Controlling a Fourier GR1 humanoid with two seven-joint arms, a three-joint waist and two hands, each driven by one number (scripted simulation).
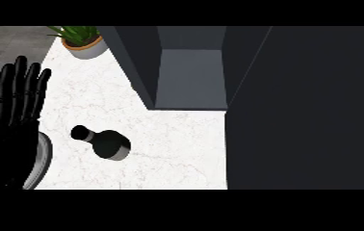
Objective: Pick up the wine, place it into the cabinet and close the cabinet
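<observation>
A dark wine bottle (105, 143) stands on the white marble counter (171, 143), seen from above with its neck toward the upper left. The cabinet (190, 76) at the back is open, showing a grey inner shelf; its dark door (295, 109) fills the right side of the view. My left hand (20, 100) shows at the left edge, open with fingers up, resting apart from the bottle. The right hand is not visible.
A potted green plant (82, 41) in a grey pot sits at the counter's back left corner, beside the cabinet's left wall. The open door blocks the counter's right side.
</observation>
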